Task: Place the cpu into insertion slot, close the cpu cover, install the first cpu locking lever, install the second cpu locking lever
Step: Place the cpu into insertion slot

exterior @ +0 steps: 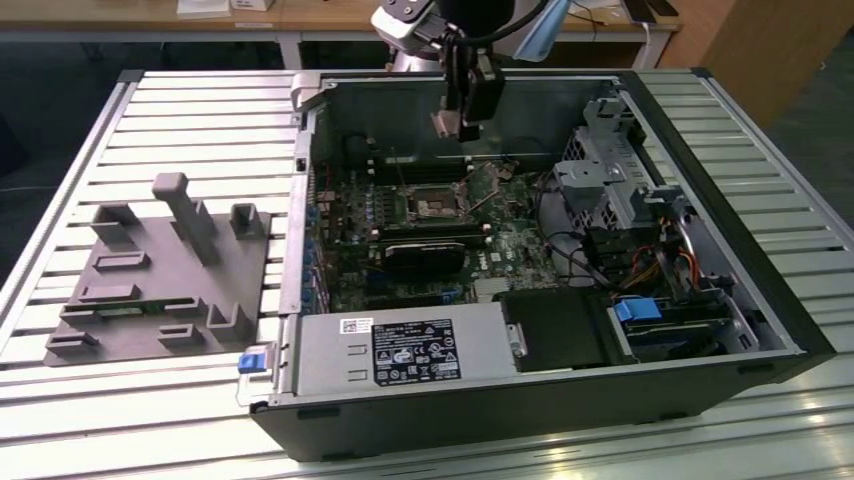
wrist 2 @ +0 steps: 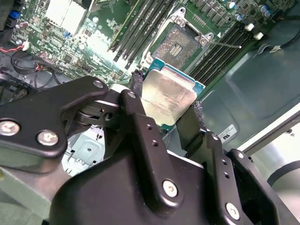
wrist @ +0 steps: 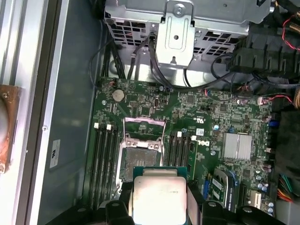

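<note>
I hold the cpu (wrist 2: 171,91), pale silver top with a green rim, clamped in my gripper (wrist 2: 165,101) above and clear of the exposed, dark-centred, silver-rimmed insertion slot (wrist: 140,159), with the cpu cover (wrist: 144,121) swung open beside it.

Matte black metal gripper (wrist 2: 167,101) with two angular, hinged fingers (wrist 2: 143,140) dotted by round silver screws (wrist 2: 169,188); at twelve o'clock in the exterior view, a silver-grey arm joint (exterior: 403,22).
</note>
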### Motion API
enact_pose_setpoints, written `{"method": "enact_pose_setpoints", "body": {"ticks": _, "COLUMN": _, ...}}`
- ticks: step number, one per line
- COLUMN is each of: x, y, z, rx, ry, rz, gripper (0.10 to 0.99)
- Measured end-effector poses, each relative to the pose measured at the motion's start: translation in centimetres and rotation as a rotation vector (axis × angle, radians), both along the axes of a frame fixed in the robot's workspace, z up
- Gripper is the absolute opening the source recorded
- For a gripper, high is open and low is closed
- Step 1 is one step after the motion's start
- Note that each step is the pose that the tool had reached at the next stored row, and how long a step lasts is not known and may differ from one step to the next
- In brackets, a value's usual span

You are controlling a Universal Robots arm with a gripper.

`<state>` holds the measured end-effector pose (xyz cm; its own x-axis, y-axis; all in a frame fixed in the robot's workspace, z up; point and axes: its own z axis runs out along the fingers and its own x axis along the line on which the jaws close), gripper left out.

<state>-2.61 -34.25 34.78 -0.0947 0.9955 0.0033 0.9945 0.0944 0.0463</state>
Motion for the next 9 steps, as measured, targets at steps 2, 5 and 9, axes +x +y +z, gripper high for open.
{"method": "enact_pose_setpoints", "body": {"ticks": 2, "x": -0.01, "y": 0.00, "z": -0.16, "rx": 0.000, "ry": 0.0003, "rz": 0.000, "gripper": 0.541}}
{"method": "enact_pose_setpoints", "body": {"ticks": 5, "x": -0.01, "y": 0.00, "z": -0.42, "rx": 0.000, "ry": 0.0008, "rz": -0.001, "gripper": 0.541}}
{"method": "enact_pose_setpoints", "body": {"ticks": 9, "x": 0.00, "y": 0.03, "z": -0.74, "rx": 0.000, "ry": 0.0010, "rz": -0.001, "gripper": 0.541}}
